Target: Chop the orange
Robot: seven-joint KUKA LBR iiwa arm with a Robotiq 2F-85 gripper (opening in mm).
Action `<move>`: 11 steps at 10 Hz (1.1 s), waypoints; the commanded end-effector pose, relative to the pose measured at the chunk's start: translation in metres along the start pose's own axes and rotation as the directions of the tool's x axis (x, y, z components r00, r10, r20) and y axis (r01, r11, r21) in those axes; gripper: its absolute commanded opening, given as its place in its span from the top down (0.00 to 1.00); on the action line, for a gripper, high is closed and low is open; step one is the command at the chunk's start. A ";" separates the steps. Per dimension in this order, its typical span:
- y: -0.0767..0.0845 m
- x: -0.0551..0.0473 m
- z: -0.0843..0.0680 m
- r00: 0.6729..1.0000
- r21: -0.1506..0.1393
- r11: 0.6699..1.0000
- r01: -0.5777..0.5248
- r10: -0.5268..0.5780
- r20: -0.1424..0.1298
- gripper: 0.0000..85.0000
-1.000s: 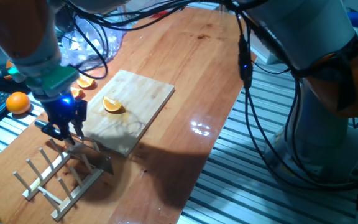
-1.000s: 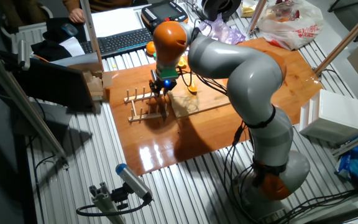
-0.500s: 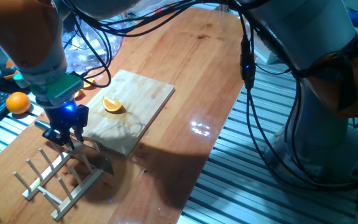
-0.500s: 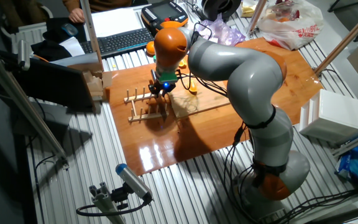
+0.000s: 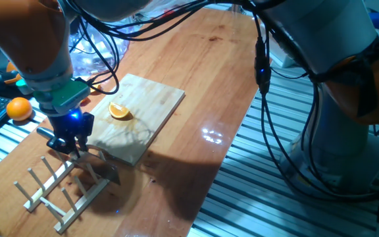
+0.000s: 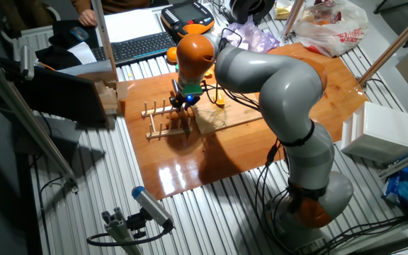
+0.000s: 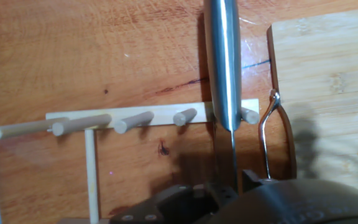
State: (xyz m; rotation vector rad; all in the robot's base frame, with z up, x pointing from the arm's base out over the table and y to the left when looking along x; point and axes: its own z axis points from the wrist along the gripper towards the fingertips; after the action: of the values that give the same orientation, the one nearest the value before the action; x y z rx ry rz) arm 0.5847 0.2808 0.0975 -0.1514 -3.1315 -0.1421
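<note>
The orange, a small wedge, lies on the wooden board and shows as a small orange spot in the other fixed view. My gripper hangs low at the board's near-left corner, over the end of a wooden peg rack. A steel knife rests across that rack. In the hand view the knife runs straight out from my gripper, its thin part passing between the fingers. How tightly the jaws stand around it is hidden by the blurred dark hand.
A whole orange sits left of the board by a keyboard edge. A crinkled plastic bag lies behind the gripper. Black cables hang over the table. The table's right edge drops to slatted metal.
The gripper has moved a little lower over the rack end. The knife, wedge and board have not moved.
</note>
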 end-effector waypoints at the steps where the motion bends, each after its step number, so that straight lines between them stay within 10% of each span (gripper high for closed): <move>1: 0.000 0.000 0.000 1.000 -0.006 1.000 0.001 -0.001 0.003 0.80; 7: 0.001 -0.002 -0.003 0.999 -0.024 0.999 0.030 -0.029 0.034 1.00; 11: 0.016 0.006 -0.052 1.000 -0.043 0.999 -0.013 0.013 -0.014 1.00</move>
State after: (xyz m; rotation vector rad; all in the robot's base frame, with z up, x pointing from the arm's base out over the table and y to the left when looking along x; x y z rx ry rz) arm 0.5802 0.2926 0.1364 -0.1688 -3.1160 -0.2098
